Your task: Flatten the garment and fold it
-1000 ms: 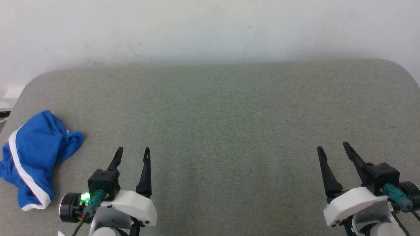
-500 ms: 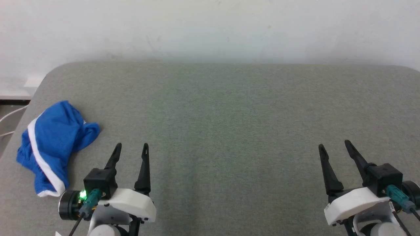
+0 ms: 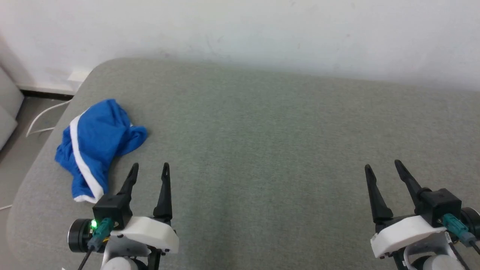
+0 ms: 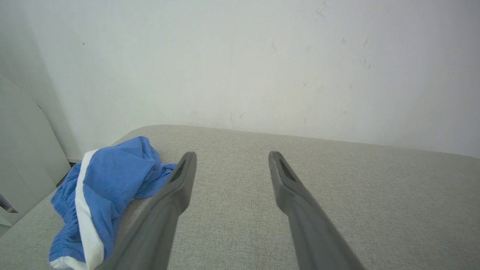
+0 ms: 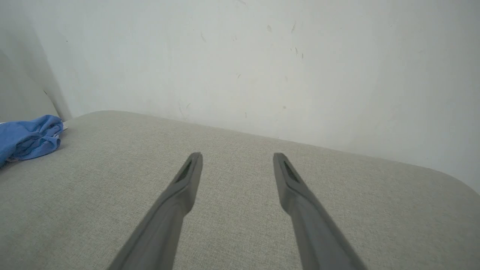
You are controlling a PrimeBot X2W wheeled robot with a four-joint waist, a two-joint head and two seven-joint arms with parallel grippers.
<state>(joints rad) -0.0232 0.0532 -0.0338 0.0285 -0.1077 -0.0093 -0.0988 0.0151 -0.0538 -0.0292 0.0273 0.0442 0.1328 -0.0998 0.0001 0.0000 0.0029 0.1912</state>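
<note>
- The shorts (image 3: 98, 144) lie crumpled in a heap at the left of the head view, on the mat's left end near its rounded far corner.
- They are bright blue and soft. A white stripe runs down the heap, a strip of white trim shows at its near end, and one blue flap sticks out to the right.
- The left gripper (image 3: 150, 165) is at the lower left, just right of the heap's near end and apart from it. Its fingers are spread and hold nothing.
- The right gripper (image 3: 382, 165) is at the lower right, well apart from the shorts, also spread and empty.
- The grey mat (image 3: 262, 150) is bare between the grippers and the shorts.
- A white wall (image 3: 240, 30) stands behind the mat.
- A white cable (image 3: 45, 120) lies on the floor (image 3: 18, 150) at the left edge.
</note>
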